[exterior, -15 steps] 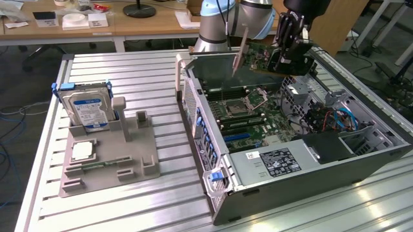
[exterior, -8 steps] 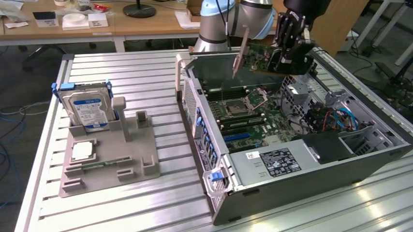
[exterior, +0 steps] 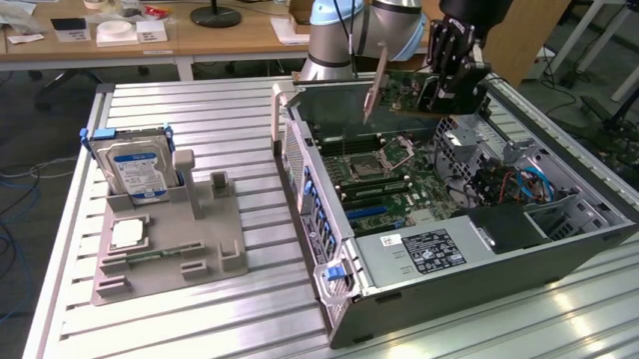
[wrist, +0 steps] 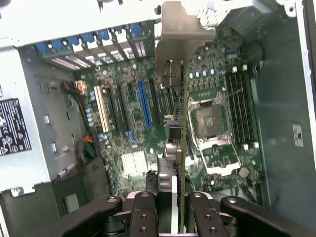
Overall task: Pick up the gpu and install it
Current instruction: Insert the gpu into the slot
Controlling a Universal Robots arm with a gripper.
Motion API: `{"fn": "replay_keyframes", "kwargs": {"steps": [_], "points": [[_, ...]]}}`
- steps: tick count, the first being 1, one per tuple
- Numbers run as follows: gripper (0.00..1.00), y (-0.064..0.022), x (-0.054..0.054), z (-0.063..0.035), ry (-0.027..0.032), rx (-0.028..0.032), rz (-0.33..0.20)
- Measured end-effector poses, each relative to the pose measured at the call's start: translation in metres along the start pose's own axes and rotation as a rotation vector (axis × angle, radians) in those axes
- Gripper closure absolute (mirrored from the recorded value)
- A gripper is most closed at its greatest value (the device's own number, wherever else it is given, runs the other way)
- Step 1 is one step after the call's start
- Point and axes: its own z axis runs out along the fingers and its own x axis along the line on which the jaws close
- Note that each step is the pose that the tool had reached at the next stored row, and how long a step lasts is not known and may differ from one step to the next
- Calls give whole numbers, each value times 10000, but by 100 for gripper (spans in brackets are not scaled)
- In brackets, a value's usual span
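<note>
Computer case (exterior: 519, 262) lies open on slatted table (exterior: 179, 112), motherboard (wrist: 133, 128) exposed. Gripper (exterior: 450, 78) clamps gpu (exterior: 405, 91) edge-on, aloft above motherboard. Pickup done; card not yet seated in blue slot (wrist: 143, 103).

light: bright, even | glare: table slats (exterior: 250, 112) | wrist view: soft

One robot arm (exterior: 345, 34), one gripper (exterior: 451, 88), one gpu (exterior: 405, 91). One open computer case (exterior: 469, 262) with one motherboard (wrist: 148, 123), one CPU socket (wrist: 210, 121) and one power supply (exterior: 424, 250). One grey holder tray (exterior: 170, 247) bearing one blue-labelled hard drive (exterior: 137, 168) and one CPU chip (exterior: 128, 233).
</note>
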Motion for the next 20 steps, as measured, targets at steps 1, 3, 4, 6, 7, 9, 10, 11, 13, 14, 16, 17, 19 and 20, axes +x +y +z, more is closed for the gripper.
{"fn": "replay_keyframes", "kwargs": {"steps": [1, 3, 4, 6, 7, 9, 10, 11, 13, 14, 16, 17, 19, 20], "points": [[72, 0, -1, 2, -15, 83, -2], [72, 0, 0, 3, -6, 210, -2], [72, 0, 0, 3, 12, 242, -3], [72, 0, 0, 5, 19, 273, -6], [72, 0, 0, 10, 17, 279, -10], [72, 1, 0, 19, 15, 285, -31], [72, 1, 0, 24, 14, 286, -43], [72, 1, 0, 28, 12, 287, -60], [72, 2, 0, 34, 10, 290, -137], [72, 2, 0, 37, 7, 290, -211], [72, 2, 0, 47, -6, 289, -476], [72, 2, 0, 54, -13, 289, -632], [72, 1, 4, 73, -22, 288, -864], [72, 1, 5, 82, -25, 287, -968]]}}
